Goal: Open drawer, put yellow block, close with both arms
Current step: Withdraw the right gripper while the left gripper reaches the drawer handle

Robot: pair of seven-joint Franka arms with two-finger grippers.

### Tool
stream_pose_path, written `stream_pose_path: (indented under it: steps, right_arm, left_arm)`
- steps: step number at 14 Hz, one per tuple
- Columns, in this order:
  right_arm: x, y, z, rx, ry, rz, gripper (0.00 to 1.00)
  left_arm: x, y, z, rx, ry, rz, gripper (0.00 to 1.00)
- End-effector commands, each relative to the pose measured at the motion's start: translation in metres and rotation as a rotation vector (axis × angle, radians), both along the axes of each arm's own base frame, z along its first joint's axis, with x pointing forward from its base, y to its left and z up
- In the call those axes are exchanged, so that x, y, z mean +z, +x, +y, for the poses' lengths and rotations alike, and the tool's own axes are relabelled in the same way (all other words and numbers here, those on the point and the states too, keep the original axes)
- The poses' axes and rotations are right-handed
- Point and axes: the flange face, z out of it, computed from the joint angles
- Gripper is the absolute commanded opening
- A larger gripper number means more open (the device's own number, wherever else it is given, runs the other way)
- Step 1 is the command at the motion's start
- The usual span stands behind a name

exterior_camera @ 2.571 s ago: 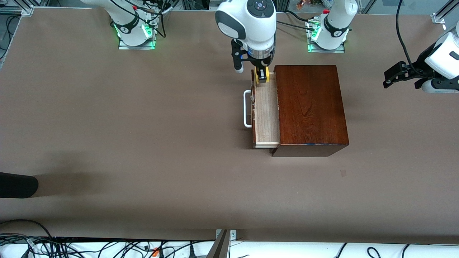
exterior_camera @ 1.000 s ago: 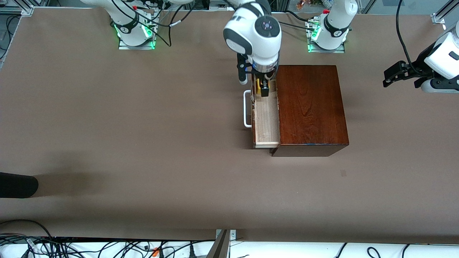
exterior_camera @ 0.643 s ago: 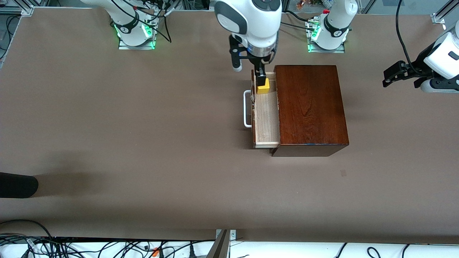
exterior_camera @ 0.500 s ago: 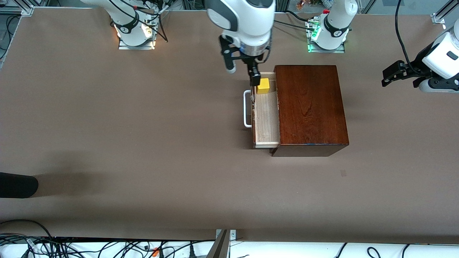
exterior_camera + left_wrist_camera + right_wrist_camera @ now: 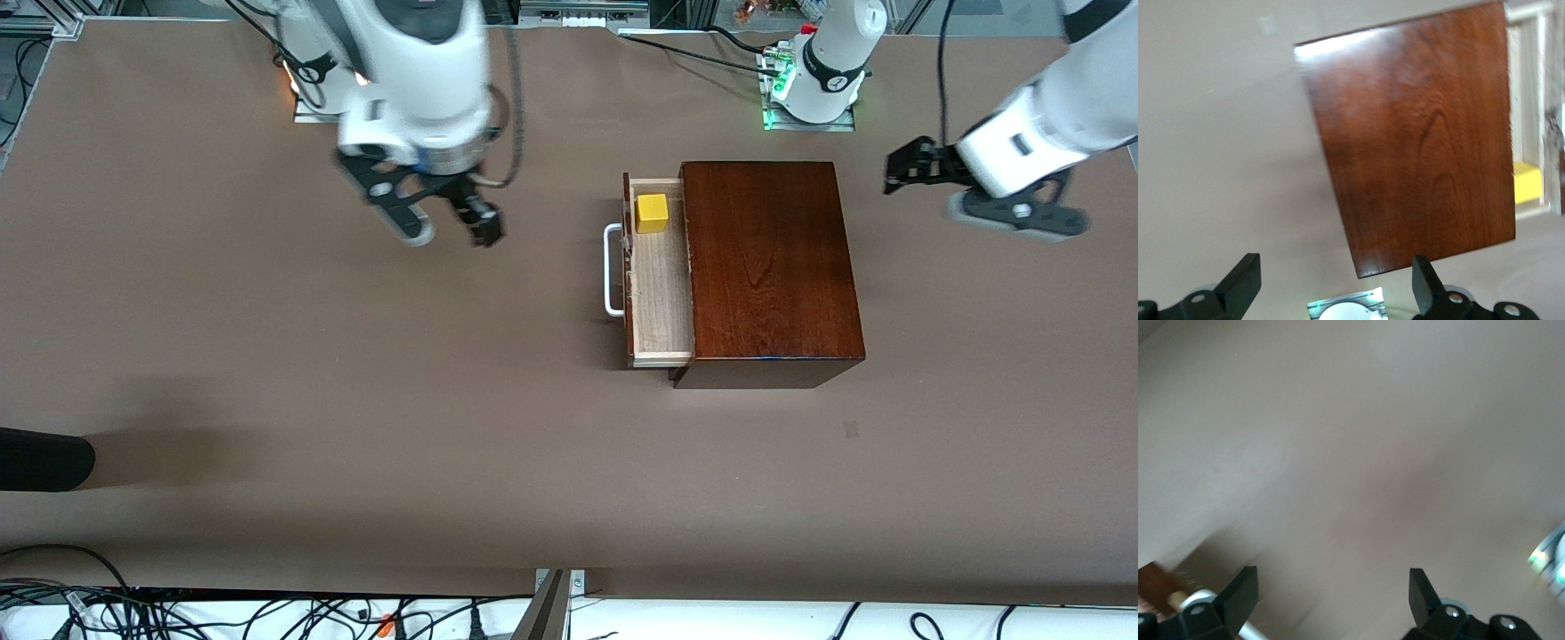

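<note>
The drawer (image 5: 660, 293) of the dark reddish-brown wooden box (image 5: 765, 267) stands pulled out toward the right arm's end, white handle (image 5: 612, 269) on its front. The yellow block (image 5: 652, 213) lies in the drawer at the end farthest from the front camera. My right gripper (image 5: 476, 224) is open and empty over bare table, well off from the handle toward the right arm's end. My left gripper (image 5: 900, 169) is open and empty above the table beside the box's closed end. The left wrist view shows the box top (image 5: 1418, 147), the block (image 5: 1527, 183) and that open gripper (image 5: 1335, 287).
A dark object (image 5: 44, 458) pokes in at the table edge toward the right arm's end, near the front camera. Cables (image 5: 267, 613) lie along the front edge. Both arm bases (image 5: 809, 89) stand along the edge farthest from the front camera.
The right gripper let go of the yellow block in the drawer, rose, and swung away toward the right arm's end. The left arm moved in toward the box.
</note>
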Motion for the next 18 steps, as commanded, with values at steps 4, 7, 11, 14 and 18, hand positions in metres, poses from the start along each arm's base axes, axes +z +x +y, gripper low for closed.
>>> stream_pose_path:
  steps: [4, 7, 11, 14, 18]
  right_arm:
    - [0.027, 0.006, -0.156, 0.322, 0.046, 0.055, 1.0]
    - [0.026, 0.005, -0.244, 0.436, 0.091, 0.025, 1.0]
    - [0.027, 0.014, -0.328, 0.593, 0.102, 0.042, 1.0]
    - [0.031, 0.019, -0.364, 0.647, 0.095, 0.031, 1.0]
    - [0.03, 0.018, -0.376, 0.678, 0.1, 0.043, 1.0]
  left_arm:
    - [-0.043, -0.008, -0.127, -0.427, -0.089, 0.088, 1.0]
    - [-0.069, -0.011, -0.201, -0.567, -0.155, 0.1, 1.0]
    - [-0.107, -0.02, -0.28, -0.723, -0.263, 0.034, 1.0]
    - [-0.139, -0.036, -0.339, -0.886, -0.273, -0.045, 1.0]
    - [-0.202, -0.052, -0.392, -1.111, -0.213, -0.122, 1.0]
